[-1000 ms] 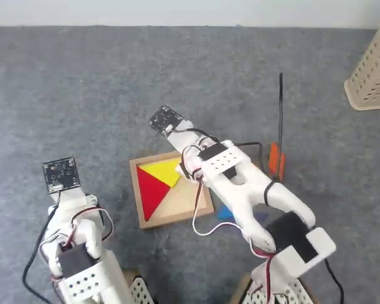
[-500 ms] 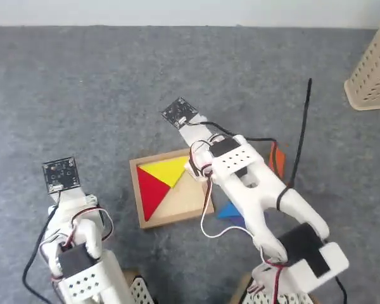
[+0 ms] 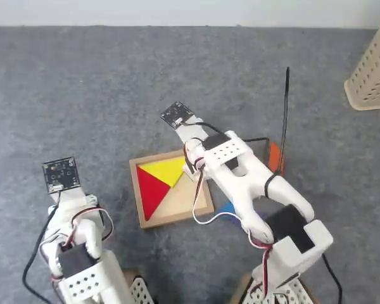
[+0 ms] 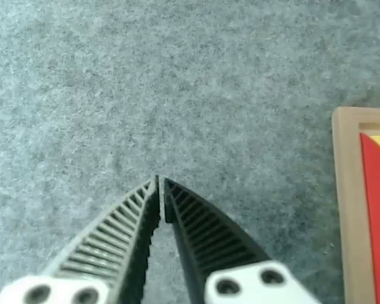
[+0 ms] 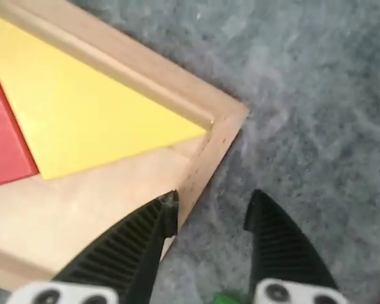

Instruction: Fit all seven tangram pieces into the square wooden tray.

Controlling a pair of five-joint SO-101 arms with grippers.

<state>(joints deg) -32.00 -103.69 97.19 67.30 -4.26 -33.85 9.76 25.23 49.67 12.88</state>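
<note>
**Right arm.** My right gripper (image 5: 212,206) stands open with nothing between its jaws. One fingertip (image 5: 166,204) hangs over the rim of the square wooden tray (image 5: 145,73), and the other is over the grey carpet (image 5: 316,95) just outside it. In the high view this is the tray's 1 o'clock corner.

**Tray.** A yellow triangle (image 5: 95,120) lies in the tray with its point reaching into that corner. A red triangle (image 5: 6,149) touches it along one edge, and the rest of the tray floor is bare wood.

**Loose pieces, taken from the tray.** A blue piece (image 3: 226,209) lies on the carpet at 4 o'clock, partly under the right arm. An orange piece (image 3: 274,155) lies near 3 o'clock.

**Left arm.** My left gripper (image 4: 159,185) is closed on nothing, tips together above the carpet. It sits at the tray's 9 o'clock, apart from it.

**Surroundings.** A pale perforated basket (image 3: 372,69) stands well apart at 2 o'clock.
</note>
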